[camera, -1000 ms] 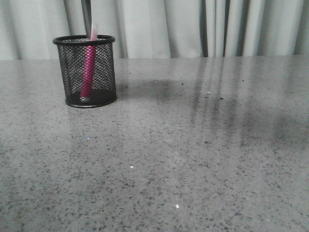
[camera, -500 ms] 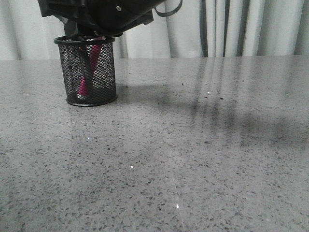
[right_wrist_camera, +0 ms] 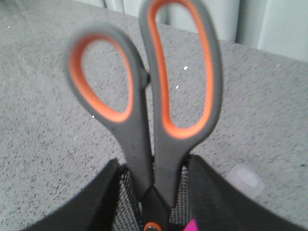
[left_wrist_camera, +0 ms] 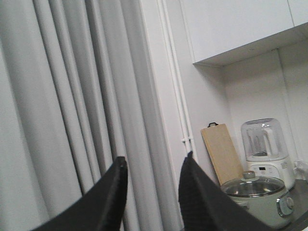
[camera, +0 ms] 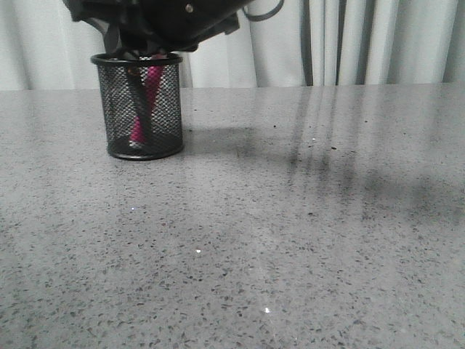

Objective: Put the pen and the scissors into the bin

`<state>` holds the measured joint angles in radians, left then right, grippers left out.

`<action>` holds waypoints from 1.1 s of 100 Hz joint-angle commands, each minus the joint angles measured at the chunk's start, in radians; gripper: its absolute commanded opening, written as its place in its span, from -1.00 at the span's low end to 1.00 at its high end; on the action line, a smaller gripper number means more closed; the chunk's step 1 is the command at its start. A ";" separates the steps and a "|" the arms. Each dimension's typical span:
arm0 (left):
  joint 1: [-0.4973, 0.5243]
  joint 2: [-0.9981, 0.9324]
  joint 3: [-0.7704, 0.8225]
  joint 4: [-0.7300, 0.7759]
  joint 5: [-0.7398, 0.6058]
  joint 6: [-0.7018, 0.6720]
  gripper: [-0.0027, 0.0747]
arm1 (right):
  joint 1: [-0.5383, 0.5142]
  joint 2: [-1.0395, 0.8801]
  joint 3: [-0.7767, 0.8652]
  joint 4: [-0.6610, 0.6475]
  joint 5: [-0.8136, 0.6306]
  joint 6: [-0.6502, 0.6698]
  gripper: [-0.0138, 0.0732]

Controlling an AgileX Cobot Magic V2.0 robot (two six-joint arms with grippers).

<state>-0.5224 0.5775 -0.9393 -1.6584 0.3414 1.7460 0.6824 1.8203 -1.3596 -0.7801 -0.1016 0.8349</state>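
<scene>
The bin [camera: 144,105] stands at the table's far left. The pen [camera: 138,125] leans inside it, and its magenta body [right_wrist_camera: 192,225] and pale cap end [right_wrist_camera: 245,178] also show in the right wrist view. The scissors [right_wrist_camera: 144,96] stand blades-down in the bin, and the dark blades [camera: 135,91] show through the mesh. My right gripper [right_wrist_camera: 153,166] straddles the scissors just above the orange pivot, with mesh showing in the gaps on both sides. In the front view it hangs right over the bin's rim [camera: 142,40]. My left gripper [left_wrist_camera: 154,161] is open, empty and raised, facing the curtain.
Grey speckled table [camera: 290,218] with pale curtains [camera: 349,43] along its far edge. The left wrist view shows a wooden board [left_wrist_camera: 221,151], a blender [left_wrist_camera: 265,144] and a lidded pot [left_wrist_camera: 255,192] off to the side.
My right arm has come down over the bin with the scissors, and their blades are now inside. The bin has slid a little to the right.
</scene>
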 commanded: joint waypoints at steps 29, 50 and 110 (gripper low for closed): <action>-0.010 -0.201 0.176 -0.027 -0.347 -0.058 -0.98 | -0.025 -0.333 -0.024 -0.008 0.018 -0.006 -0.21; -0.010 -0.370 0.369 -0.073 -0.440 -0.058 -0.98 | -0.021 -0.641 0.154 -0.011 0.143 -0.006 -0.82; -0.010 -0.559 0.619 -0.190 -0.426 -0.058 -0.98 | 0.081 -1.532 0.809 0.065 0.599 -0.191 -0.82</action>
<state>-0.5224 0.0060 -0.2958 -1.8115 -0.1201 1.6969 0.7617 0.3205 -0.5317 -0.6953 0.5280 0.6670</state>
